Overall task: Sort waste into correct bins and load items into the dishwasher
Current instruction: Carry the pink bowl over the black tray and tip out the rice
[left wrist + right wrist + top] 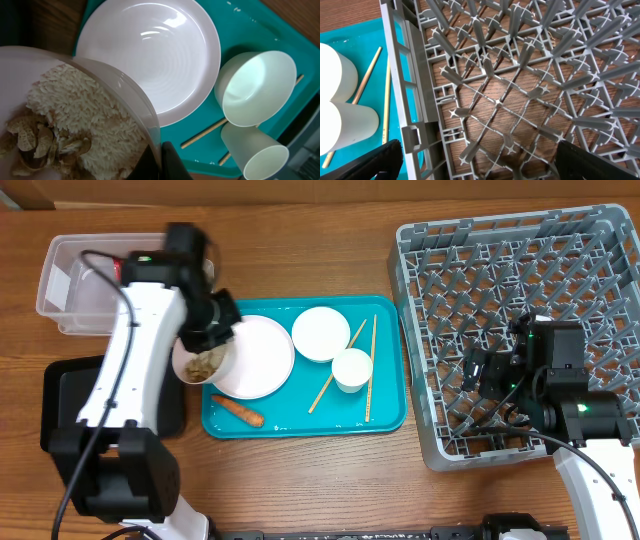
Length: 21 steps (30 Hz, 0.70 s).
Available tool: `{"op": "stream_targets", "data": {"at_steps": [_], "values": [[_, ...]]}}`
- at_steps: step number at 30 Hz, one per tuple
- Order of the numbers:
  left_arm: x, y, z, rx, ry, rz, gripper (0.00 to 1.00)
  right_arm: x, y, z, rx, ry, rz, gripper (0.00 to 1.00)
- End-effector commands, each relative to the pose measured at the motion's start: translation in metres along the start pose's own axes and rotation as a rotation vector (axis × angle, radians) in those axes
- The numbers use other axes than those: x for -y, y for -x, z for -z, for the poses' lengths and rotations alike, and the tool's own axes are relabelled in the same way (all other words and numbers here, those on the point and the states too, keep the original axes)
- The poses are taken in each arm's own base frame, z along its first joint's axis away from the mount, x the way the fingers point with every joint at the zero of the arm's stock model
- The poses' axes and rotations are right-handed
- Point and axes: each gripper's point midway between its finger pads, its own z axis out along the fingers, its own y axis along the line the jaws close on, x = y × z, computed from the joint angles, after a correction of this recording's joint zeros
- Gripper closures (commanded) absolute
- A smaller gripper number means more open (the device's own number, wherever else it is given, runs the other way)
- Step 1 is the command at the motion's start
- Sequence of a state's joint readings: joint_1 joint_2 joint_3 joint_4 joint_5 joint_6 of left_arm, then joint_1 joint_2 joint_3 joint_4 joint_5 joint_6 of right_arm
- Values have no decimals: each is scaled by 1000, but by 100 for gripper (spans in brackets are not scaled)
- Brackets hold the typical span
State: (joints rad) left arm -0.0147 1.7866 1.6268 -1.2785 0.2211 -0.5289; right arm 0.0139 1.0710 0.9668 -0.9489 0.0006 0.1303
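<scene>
My left gripper [212,332] is shut on the rim of the pale-pink bowl [203,366], at the teal tray's left edge. In the left wrist view its jaws [161,156] pinch the bowl wall [107,87]. Rice and beige nut-shell scraps [35,145] lie inside. The white plate [257,357] lies partly below the bowl. The white bowl [320,333], small white cup [352,370], two chopsticks [340,363] and the orange carrot [238,412] lie on the teal tray. My right gripper [482,370] is open and empty above the grey dish rack [470,240], seen close in the right wrist view [480,167]. The wrapper and tissue are not visible.
The clear tub [60,300] stands at the back left, partly under my left arm. The black tray [65,405] lies in front of it. The teal tray [390,415] sits between them and the rack. The rack's wall [407,100] borders the tray.
</scene>
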Motion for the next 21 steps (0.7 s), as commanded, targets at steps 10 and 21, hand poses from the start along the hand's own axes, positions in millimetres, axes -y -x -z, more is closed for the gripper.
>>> {"op": "stream_targets", "data": {"at_steps": [10, 21], "values": [[-61, 18, 12, -71, -418, 29, 96, -2, 10, 7, 36, 2, 3, 0], [-128, 29, 0, 7, -725, 241, 96, -1, 9, 7, 30, -2, 3, 0]]}}
